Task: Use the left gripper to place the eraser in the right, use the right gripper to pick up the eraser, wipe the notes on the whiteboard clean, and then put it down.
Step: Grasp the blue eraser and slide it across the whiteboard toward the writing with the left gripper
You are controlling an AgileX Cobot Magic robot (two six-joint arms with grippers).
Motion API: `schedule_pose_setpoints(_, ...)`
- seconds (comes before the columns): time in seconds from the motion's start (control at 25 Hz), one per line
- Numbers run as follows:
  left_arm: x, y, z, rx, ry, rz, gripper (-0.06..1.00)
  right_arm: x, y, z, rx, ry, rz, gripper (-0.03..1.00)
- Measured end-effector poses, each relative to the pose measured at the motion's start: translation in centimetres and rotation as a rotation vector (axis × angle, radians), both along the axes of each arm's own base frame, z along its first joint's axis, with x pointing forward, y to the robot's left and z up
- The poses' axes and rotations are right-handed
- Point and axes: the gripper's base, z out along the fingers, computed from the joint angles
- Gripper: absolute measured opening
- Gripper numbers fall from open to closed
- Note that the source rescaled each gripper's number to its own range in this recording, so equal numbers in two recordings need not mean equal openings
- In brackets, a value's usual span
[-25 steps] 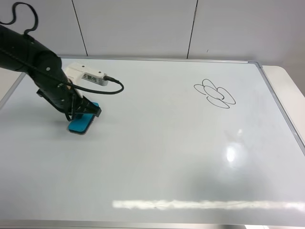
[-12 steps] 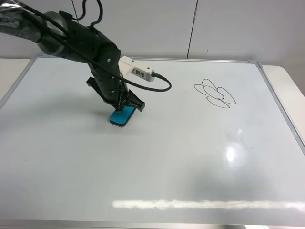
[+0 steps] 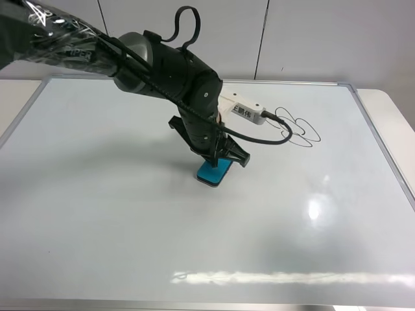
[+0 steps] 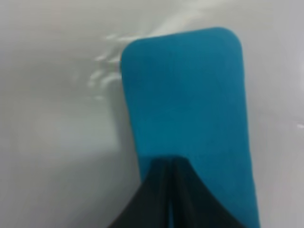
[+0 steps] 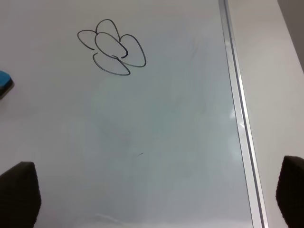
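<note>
The teal eraser [image 3: 213, 171] is at the middle of the whiteboard [image 3: 97, 194], low at its surface. My left gripper [image 3: 225, 158] is shut on it from above. In the left wrist view the eraser's teal top [image 4: 185, 95] is right of centre, with the closed black fingertips [image 4: 168, 194] on its near end. The notes [image 3: 299, 131], a black looped scribble, lie to the right of the eraser, partly behind the wrist cable. In the right wrist view the notes [image 5: 111, 47] lie ahead and the eraser's corner [image 5: 4, 81] shows at the edge. My right gripper [image 5: 154, 199] is open and empty.
The whiteboard's silver frame [image 5: 237, 118] runs along the right side, with a white table surface [image 3: 389, 110] beyond it. The left arm's cable [image 3: 259, 136] loops out toward the notes. A grey panelled wall stands behind the board.
My left arm has carried the eraser from the board's left side to its middle, toward the notes. The notes are unchanged.
</note>
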Motion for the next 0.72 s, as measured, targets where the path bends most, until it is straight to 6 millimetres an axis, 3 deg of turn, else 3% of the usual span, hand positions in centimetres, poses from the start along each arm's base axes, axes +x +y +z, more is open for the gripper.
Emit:
schedule_pose_setpoints(0.48,-3.2,-4.2,-0.3,-0.08,-0.011,-0.061,0.0,0.0,0.0,0.0,0.0,0.0,0.0,1.0)
schedule_pose_setpoints(0.72,-3.6,-7.8,-0.5,-0.095,0.015,-0.111,0.0,0.0,0.0,0.0,0.0,0.0,0.0,1.0)
